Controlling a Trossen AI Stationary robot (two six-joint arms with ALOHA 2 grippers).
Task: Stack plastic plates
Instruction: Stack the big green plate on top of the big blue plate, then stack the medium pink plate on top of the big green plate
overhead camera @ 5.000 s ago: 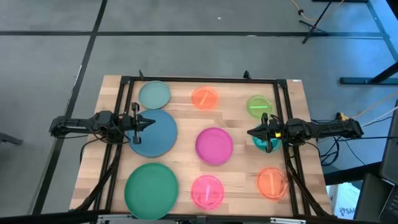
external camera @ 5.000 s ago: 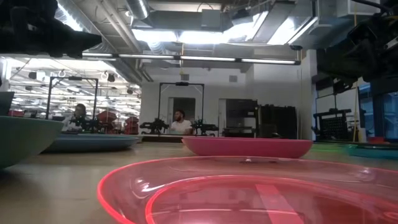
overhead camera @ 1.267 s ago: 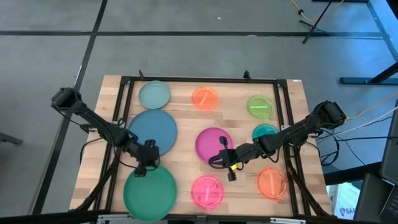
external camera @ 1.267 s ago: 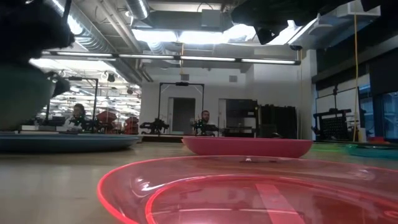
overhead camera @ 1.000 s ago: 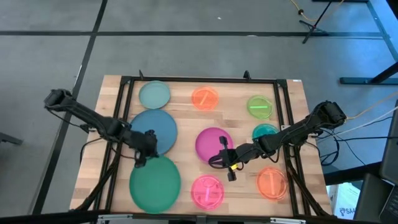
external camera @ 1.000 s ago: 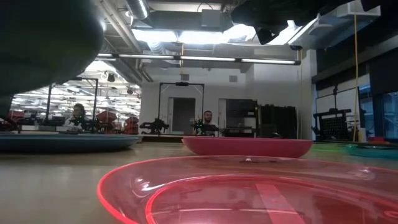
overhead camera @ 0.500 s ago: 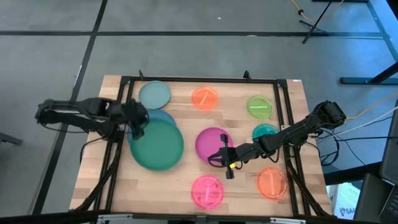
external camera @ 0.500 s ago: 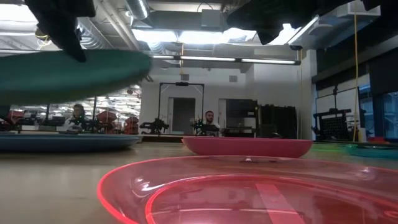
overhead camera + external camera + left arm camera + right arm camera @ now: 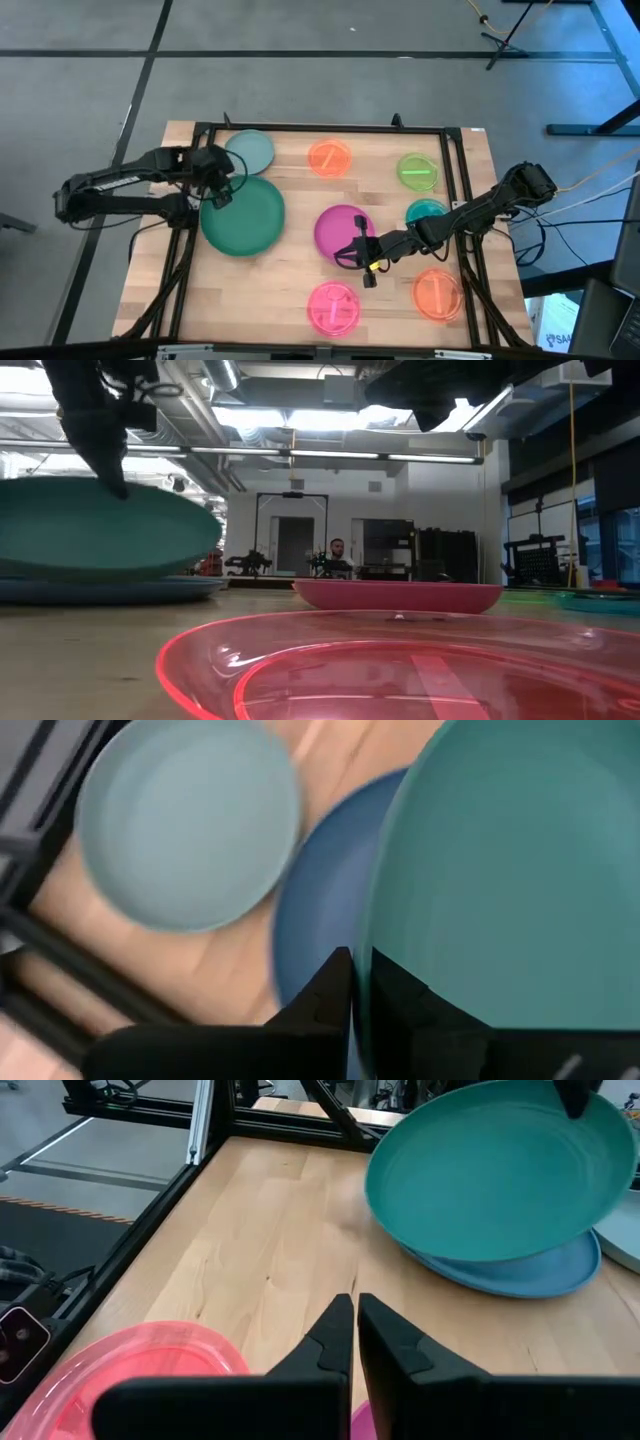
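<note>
My left gripper [image 9: 214,194] [image 9: 358,982] is shut on the large green plate [image 9: 243,215] [image 9: 100,540], which is tilted right above the large blue plate [image 9: 520,1270] [image 9: 110,590]. Only a sliver of the blue plate [image 9: 320,910] shows beneath it. My right gripper [image 9: 359,259] [image 9: 353,1325] is shut, held well above the near-right rim of the magenta plate [image 9: 343,231]; it does not touch that plate. A pale teal plate [image 9: 250,151] lies at the far left. My left gripper pinches the green plate's rim on its far-left side [image 9: 368,935], one finger over the inside and one under it. The fingers [image 9: 108,465] come slanting down from the table's left. The plate is tilted in the hold, low over the blue plate; whether they touch I cannot tell.
Small plates lie flat around the table: orange [image 9: 330,157], lime [image 9: 418,171], teal [image 9: 428,211] under the right arm, pink [image 9: 333,307] and another orange [image 9: 437,293]. A black frame [image 9: 320,127] borders the table. Bare wood shows at the near left [image 9: 230,300].
My left gripper has carried the green plate from the near-left part of the table toward the far edge, over the blue plate, and has lowered it there, tilted. My right arm has reached in from the right to above the magenta plate.
</note>
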